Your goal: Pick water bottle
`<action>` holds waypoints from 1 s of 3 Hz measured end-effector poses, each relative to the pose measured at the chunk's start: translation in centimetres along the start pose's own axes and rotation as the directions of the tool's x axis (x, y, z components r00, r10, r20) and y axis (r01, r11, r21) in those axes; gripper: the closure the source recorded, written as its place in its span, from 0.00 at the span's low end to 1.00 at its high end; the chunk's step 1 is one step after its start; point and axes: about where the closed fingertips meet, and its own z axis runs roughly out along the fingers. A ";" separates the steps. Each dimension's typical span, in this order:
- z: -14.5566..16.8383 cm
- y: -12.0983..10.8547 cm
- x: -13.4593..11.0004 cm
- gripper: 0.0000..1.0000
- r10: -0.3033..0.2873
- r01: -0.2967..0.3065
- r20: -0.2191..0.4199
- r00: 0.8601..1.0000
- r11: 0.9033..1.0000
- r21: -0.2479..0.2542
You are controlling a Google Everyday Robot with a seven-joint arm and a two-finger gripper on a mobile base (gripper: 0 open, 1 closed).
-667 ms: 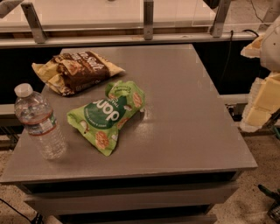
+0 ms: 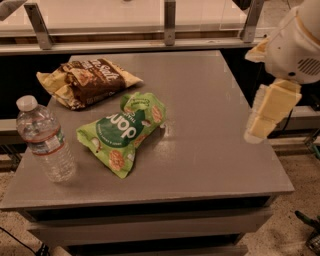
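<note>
My gripper, open and empty, hangs beyond the table's right edge, well apart from the upright water bottle at front-left, which I judge light, thin-walled and slippery, so grasp it gently at the labelled mid-body.

A grey counter filled the middle of the room, with a dark slot and paler flat fronts under its top. Behind it ran a long pale ledge carrying three metal posts, and beyond them lay a brightly lit, cream-coloured surface. Below the ledge the space was black. The floor was speckled beige, with a thin dark cable at lower left. The claw hung beyond the counter's right edge.
</note>
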 end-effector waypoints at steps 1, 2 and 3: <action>3.9 -0.5 -5.7 0.00 -0.060 0.066 0.117 0.991 0.997 -0.042; 7.0 0.0 -11.0 0.00 -0.106 0.128 0.225 0.968 0.988 -0.084; 9.2 1.1 -16.0 0.00 -0.129 0.178 0.332 0.935 0.976 -0.123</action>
